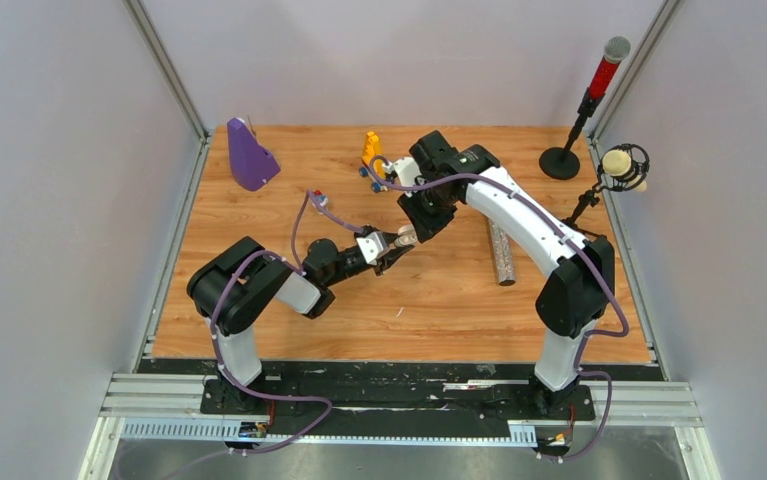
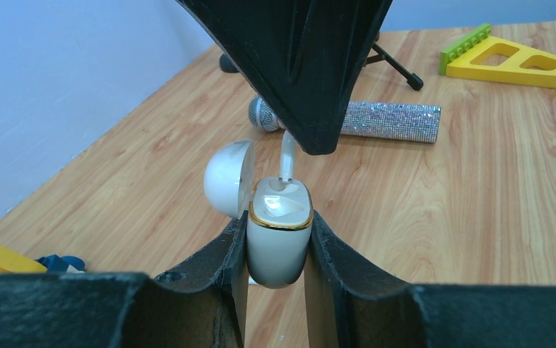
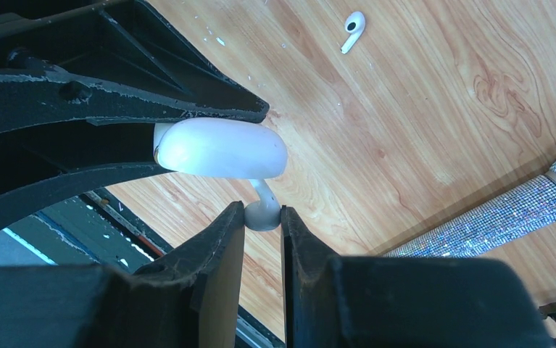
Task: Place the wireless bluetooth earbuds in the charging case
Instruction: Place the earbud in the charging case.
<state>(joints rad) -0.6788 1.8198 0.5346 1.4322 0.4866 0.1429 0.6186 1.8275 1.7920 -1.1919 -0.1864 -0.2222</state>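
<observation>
Arms are meeting mid-frame, left gripper (image 2: 278,220) clamping the charging case (image 2: 278,250). Right gripper (image 3: 262,215) is pinching an earbud (image 3: 264,194) at its opening.

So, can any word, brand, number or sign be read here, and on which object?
None can be read.
The white charging case shows only a gold rim, no logo.
The held earbud, the loose earbud, the glitter microphone and the yellow toy piece carry no print.
From the top view, anything else is too small to tell.
</observation>
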